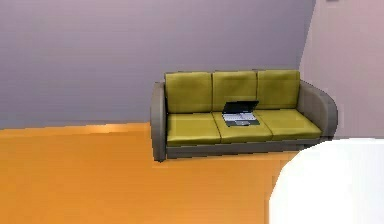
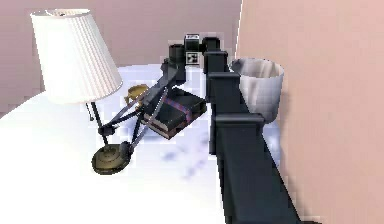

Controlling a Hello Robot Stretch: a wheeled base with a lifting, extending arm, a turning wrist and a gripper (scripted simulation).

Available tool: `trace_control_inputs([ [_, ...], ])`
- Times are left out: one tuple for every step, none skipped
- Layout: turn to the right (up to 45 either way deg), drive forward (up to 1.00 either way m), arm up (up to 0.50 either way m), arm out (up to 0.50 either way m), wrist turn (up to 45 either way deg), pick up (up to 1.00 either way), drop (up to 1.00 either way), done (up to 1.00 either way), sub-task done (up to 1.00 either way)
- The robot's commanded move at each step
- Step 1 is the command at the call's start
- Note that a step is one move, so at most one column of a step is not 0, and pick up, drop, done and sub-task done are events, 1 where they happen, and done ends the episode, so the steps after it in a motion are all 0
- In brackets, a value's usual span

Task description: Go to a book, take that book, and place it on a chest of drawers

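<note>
A dark book with a purple band lies flat on a white tabletop in the arm side view. The arm rises from the bottom edge to two white squares near the top. Left of them is the gripper, whose thin fingers slant down past the book. The book lies on the table right at the fingers, so I cannot tell whether the gripper holds anything.
A table lamp with a white shade and a brass base stands left of the book. A small gold object sits by it, and a pale ribbed vessel right of the arm. Ahead, an olive sofa carries a laptop across orange floor.
</note>
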Motion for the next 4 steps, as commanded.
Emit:
trace_control_inputs([
  [0.0,0.00,0.00,0.00,45.0,0.00,0.00,0.00,0.00],
  [0.0,0.00,0.00,0.00,45.0,0.00,0.00,0.00,0.00],
  [0.0,0.00,0.00,0.00,27.0,0.00,0.00,0.00,0.00],
  [0.0,0.00,-0.24,0.00,0.0,0.00,0.00,0.00,0.00],
])
